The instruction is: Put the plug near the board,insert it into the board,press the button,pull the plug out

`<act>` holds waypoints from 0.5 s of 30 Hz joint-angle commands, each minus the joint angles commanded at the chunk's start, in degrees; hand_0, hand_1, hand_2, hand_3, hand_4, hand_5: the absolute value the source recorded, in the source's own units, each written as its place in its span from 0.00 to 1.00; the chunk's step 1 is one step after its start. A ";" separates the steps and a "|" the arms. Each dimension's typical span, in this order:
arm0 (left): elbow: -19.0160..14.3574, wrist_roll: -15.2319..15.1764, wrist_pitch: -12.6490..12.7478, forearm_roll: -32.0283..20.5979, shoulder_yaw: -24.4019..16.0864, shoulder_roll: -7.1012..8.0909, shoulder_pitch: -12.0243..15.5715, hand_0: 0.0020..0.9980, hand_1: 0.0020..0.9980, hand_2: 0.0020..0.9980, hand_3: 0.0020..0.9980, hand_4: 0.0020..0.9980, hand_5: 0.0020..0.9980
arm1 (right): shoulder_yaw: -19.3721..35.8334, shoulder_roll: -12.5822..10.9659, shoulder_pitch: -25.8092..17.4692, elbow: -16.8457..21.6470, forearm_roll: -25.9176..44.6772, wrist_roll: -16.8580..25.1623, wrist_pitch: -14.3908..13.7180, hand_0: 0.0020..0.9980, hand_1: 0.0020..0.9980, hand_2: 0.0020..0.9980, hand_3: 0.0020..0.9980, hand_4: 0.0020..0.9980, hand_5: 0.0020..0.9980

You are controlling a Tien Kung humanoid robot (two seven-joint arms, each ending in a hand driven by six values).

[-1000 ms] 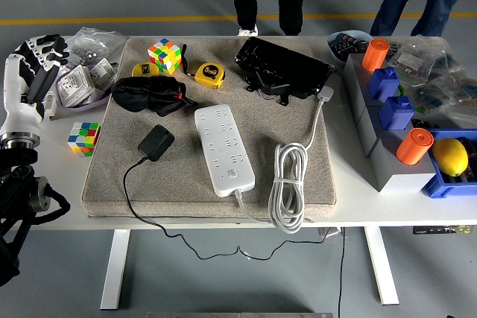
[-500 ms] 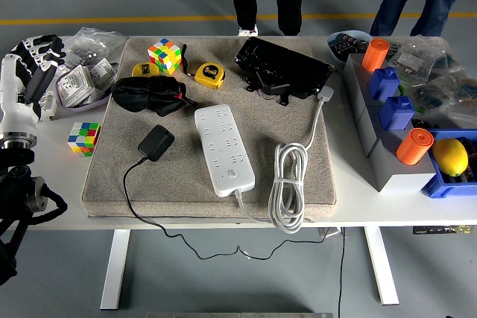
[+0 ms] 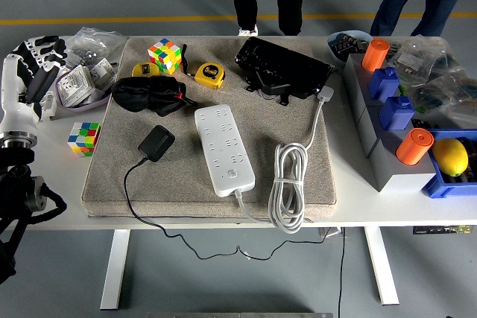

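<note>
Plug point(image 3: 156, 142) hasn't budged beside the power strip point(image 3: 223, 149); left hand point(image 3: 39, 61) stayed still, fingers loosely spread, holding nothing, so nothing's started yet.

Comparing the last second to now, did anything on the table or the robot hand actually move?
Neither robot hand moved, the left one staying near the table's far left edge, holding nothing with its fingers relaxed. The black plug, the white power strip, its coiled cable and the cubes stayed as they were. Nothing was grasped or released.
</note>
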 joint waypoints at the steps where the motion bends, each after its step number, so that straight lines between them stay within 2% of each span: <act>1: -0.03 0.04 -0.01 0.02 0.00 0.02 0.05 0.52 0.56 0.57 0.59 0.80 0.51 | -0.03 -0.02 -0.01 0.02 0.00 0.01 -0.01 0.60 0.64 0.64 0.55 0.95 0.44; 15: -0.52 0.47 -0.10 0.29 -0.15 -0.11 0.31 0.52 0.55 0.57 0.59 0.80 0.51 | 0.43 0.14 -0.30 0.02 -0.04 0.02 -0.03 0.60 0.64 0.64 0.55 0.95 0.44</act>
